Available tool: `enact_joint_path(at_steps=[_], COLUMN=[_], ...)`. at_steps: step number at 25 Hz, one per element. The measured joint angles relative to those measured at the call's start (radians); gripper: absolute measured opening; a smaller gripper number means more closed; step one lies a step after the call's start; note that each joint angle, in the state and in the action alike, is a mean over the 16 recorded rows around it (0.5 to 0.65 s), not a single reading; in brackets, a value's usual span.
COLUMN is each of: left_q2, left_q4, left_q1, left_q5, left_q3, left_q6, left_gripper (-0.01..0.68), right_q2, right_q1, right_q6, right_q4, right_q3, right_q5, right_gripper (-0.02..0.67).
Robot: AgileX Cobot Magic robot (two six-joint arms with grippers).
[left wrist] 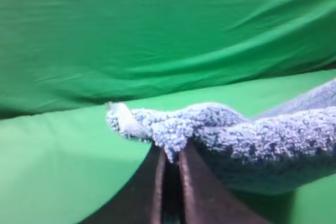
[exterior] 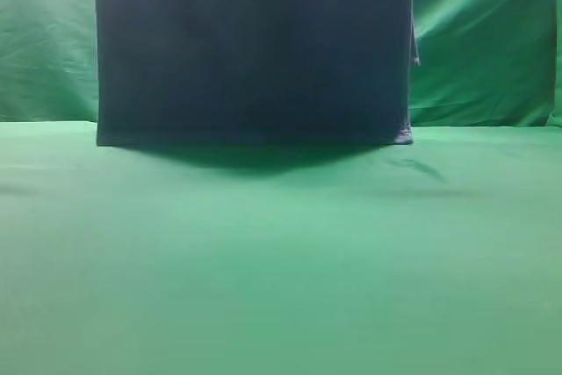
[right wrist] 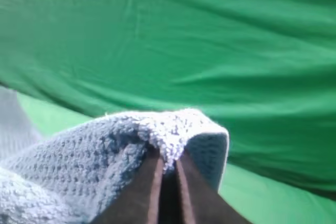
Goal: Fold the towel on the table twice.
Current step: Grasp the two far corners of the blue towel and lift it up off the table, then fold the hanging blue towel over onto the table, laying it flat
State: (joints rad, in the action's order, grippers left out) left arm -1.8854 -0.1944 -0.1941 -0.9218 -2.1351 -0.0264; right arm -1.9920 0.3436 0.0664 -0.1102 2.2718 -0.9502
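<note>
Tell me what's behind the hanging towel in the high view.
The towel hangs as a dark sheet over the table, its lower edge near the surface. The wrinkled backdrop shows on both sides; whatever lies behind the towel is covered, both grippers included.

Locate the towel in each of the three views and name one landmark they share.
Exterior high: the towel hangs as a dark sheet across the upper middle.
Left wrist: lower right, pinched in the left pincer.
Right wrist: lower left, pinched in the right pincer.
Shared landmark: the wrinkled green backdrop.
</note>
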Motion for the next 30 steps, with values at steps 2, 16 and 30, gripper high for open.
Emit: enact_joint_path(at_steps=[2, 16, 30], left_q2=[0.004, 0.259, 0.692], left_q4=[-0.002, -0.034, -0.142], left_q1=[0.0, -0.001, -0.005], left_q5=[-0.015, 0.03, 0.108], left_q3=[0.028, 0.511, 1.093], left_q6=[0.0, 0.008, -0.01], left_gripper=[0.0, 0.0, 0.0], right_q2=[0.004, 0.241, 0.712], right_q1=[0.0, 0.002, 0.054], right_q6=[-0.002, -0.068, -0.157], right_q4=[-0.006, 0.007, 0.121], right_q3=[-0.031, -0.427, -1.107], right_q5=[-0.028, -0.1, 0.049], right_gripper=[0.0, 0.0, 0.0])
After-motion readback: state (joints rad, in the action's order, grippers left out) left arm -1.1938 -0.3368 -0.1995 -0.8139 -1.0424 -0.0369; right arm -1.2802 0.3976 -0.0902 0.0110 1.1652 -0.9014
